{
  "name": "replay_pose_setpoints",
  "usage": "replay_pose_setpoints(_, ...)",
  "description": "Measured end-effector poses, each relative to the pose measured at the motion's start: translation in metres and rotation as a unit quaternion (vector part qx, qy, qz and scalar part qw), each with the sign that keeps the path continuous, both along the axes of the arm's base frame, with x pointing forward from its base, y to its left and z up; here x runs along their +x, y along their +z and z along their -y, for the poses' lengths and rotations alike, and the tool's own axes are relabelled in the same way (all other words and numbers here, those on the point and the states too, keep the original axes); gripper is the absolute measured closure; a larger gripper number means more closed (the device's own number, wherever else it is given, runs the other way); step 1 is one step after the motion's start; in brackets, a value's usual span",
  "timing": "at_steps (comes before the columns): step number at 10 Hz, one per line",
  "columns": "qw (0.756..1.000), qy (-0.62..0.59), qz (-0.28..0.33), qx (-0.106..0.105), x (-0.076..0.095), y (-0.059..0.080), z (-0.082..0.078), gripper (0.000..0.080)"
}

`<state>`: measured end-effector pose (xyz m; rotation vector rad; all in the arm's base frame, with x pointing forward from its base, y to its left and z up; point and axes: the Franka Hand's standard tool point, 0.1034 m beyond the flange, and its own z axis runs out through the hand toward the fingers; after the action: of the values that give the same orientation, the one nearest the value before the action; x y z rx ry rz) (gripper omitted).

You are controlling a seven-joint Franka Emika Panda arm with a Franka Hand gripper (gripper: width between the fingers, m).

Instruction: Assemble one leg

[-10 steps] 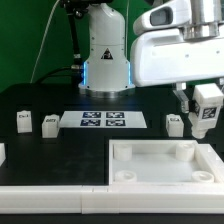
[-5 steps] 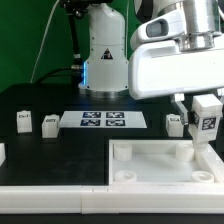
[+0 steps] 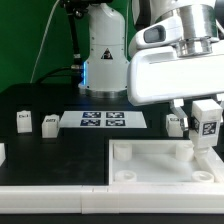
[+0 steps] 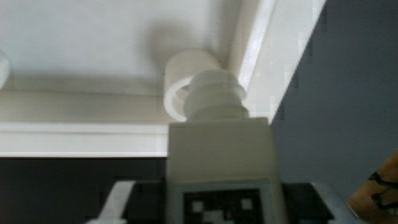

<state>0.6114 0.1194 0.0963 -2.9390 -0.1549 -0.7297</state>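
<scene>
My gripper (image 3: pixel 206 128) is shut on a leg (image 3: pixel 208 122), a small white block with a black-and-white tag, held upright just above the far right corner of the large white tray-like piece (image 3: pixel 160 178). In the wrist view the held leg (image 4: pixel 224 160) fills the middle, its threaded end pointing at the round corner socket (image 4: pixel 192 82) of the tray piece. Three more legs stand on the black table: two at the exterior view's left (image 3: pixel 24 120) (image 3: pixel 49 125) and one behind the gripper (image 3: pixel 175 123).
The marker board (image 3: pixel 103 121) lies flat on the table in front of the robot base (image 3: pixel 105 50). A white ledge (image 3: pixel 50 195) runs along the front left. The edge of another white part (image 3: pixel 2 152) shows at the far left.
The gripper with the leg has moved down, closer to the tray piece's far right corner. The other parts have not moved.
</scene>
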Motion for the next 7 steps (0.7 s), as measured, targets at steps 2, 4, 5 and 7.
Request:
replay_pose_setpoints(2, 1.0, -0.001, -0.002, 0.0, -0.001, -0.003, 0.0, 0.0513)
replay_pose_setpoints(4, 1.0, -0.001, 0.008, 0.001, 0.001, -0.007, 0.0, 0.0513)
replay_pose_setpoints(5, 1.0, -0.002, 0.005, 0.002, 0.0, -0.01, -0.002, 0.0512)
replay_pose_setpoints(7, 1.0, 0.003, 0.003, 0.002, 0.0, -0.013, -0.008, 0.0513)
